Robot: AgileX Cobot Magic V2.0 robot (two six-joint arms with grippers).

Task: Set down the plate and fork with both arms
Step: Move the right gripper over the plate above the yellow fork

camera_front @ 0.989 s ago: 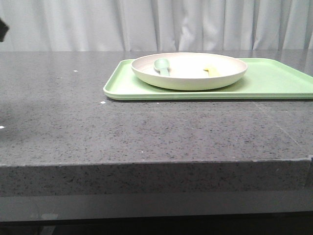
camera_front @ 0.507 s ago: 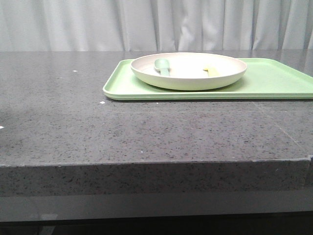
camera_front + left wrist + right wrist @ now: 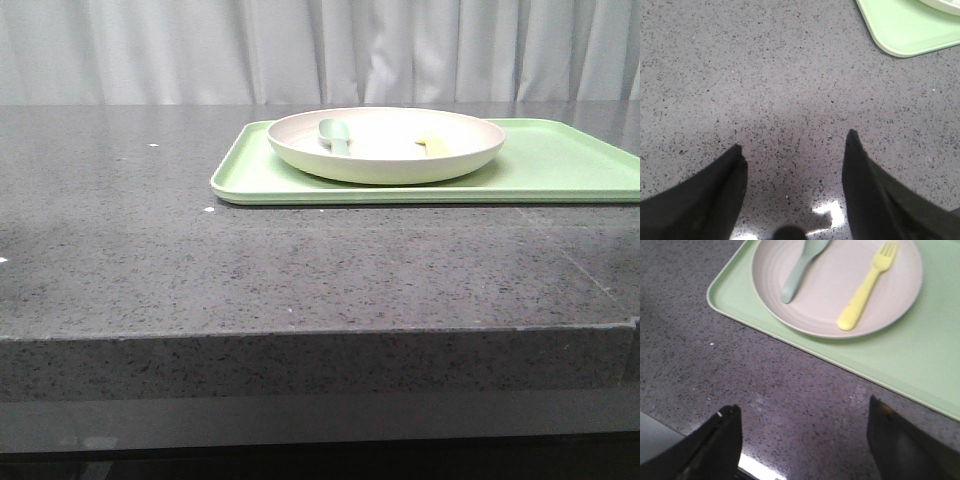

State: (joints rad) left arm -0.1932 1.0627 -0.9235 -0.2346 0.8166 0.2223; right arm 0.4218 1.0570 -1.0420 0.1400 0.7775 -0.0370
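Lying on the plate (image 3: 837, 285), the fork (image 3: 867, 285) sits beyond the right jaws.

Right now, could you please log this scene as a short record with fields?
surface: grey speckled table
tray: light-green tray on the table
plate: cream plate on the tray
in plate: yellow fork, grey-green spoon, lying apart
left gripper: open, empty, over bare table
right gripper: open, empty, near the tray edge

One plate (image 3: 835, 285), fork (image 3: 866, 287), spoon (image 3: 801, 270), tray (image 3: 900, 365).
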